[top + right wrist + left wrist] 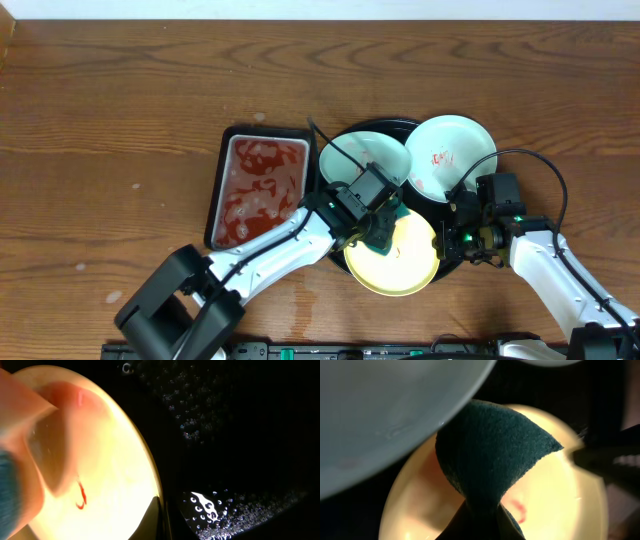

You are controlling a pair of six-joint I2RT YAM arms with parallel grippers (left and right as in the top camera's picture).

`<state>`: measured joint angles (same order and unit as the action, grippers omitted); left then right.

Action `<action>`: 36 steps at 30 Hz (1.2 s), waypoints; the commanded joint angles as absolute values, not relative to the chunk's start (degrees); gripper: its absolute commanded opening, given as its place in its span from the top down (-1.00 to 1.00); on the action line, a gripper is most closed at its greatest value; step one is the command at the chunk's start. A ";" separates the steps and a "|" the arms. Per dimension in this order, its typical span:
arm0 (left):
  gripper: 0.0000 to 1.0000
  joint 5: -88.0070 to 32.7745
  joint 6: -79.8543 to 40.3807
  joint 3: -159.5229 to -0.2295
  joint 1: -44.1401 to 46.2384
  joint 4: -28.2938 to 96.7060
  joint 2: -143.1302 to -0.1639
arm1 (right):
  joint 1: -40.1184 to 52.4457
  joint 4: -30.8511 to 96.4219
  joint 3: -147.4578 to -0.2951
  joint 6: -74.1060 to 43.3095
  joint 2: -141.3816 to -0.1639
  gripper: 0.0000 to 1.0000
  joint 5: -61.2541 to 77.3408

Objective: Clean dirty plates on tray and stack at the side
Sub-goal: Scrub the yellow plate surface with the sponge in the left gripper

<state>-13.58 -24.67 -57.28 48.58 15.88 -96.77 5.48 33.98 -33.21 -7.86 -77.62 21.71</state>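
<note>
Holding plates, tray (sponge on yellow plate)

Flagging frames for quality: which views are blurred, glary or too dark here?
Overhead: evenly lit and sharp. Left wrist: the pale plate nearest the lens is out of focus, the sponge sharp. Right wrist: the yellow plate glows overexposed, the tray nearly black but for glinting droplets.

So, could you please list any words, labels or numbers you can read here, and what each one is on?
None readable. The red marks on the upper right plate and the yellow plate are squiggles, not letters. The sponge and tray show no label.
</note>
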 commanded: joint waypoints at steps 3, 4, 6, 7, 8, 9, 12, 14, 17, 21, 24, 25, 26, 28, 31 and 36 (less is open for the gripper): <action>0.85 -14.20 -26.24 -58.24 48.99 14.37 -96.79 | 4.97 33.87 -32.88 -7.90 -78.02 0.97 21.30; 0.85 -14.46 -26.24 -58.24 49.39 13.76 -97.30 | 4.97 33.87 -32.88 -7.90 -78.02 0.98 21.28; 0.85 -15.92 -26.28 -58.24 50.54 12.10 -98.56 | 4.97 33.87 -32.88 -7.90 -78.02 0.97 21.28; 0.85 -16.53 -26.39 -58.24 51.05 11.38 -99.09 | 4.97 33.87 -32.88 -7.90 -78.02 0.97 21.28; 0.85 -16.62 -26.83 -58.24 51.86 10.63 -99.77 | 4.97 33.89 -32.88 -7.90 -78.02 0.97 21.30; 0.85 -16.56 -26.87 -58.24 52.49 10.17 -100.20 | 4.97 33.89 -32.88 -7.90 -78.02 0.98 21.30; 0.85 -16.49 -26.89 -58.24 54.11 9.56 -101.97 | 4.97 33.89 -32.88 -7.90 -78.02 0.97 21.30; 0.85 -16.49 -26.89 -58.24 54.89 9.85 -103.18 | 4.97 33.91 -32.88 -7.90 -78.02 0.98 21.28; 0.85 -15.75 -26.83 -58.22 54.92 11.16 -103.31 | 4.97 33.91 -32.88 -7.90 -78.02 0.97 21.30; 0.85 -9.13 -26.81 -58.24 53.95 16.23 -103.31 | 4.97 34.06 -32.88 -7.90 -78.02 0.97 21.30; 0.85 -4.62 -26.02 -58.26 52.51 20.47 -103.07 | 4.97 34.06 -32.88 -7.88 -78.02 0.97 21.28; 0.85 -4.67 -25.39 -58.26 51.96 21.04 -102.83 | 4.97 34.04 -32.88 -7.90 -78.02 0.97 21.28; 0.85 -4.67 -25.32 -58.26 51.51 21.52 -102.41 | 4.97 34.04 -32.88 -7.90 -78.02 0.97 21.28; 0.85 -4.78 -25.32 -58.28 50.68 21.85 -100.88 | 4.97 34.04 -32.88 -7.90 -78.02 0.97 21.28; 0.85 -4.91 -25.32 -58.33 50.43 21.76 -97.17 | 4.97 34.04 -32.88 -7.90 -78.02 0.97 21.28; 0.85 -4.93 -25.36 -58.33 50.43 21.80 -90.85 | 4.97 34.00 -32.88 -7.88 -78.02 0.97 21.28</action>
<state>-7.25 -26.50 -58.43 50.81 21.96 -95.96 5.48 34.13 -33.15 -7.86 -77.62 22.04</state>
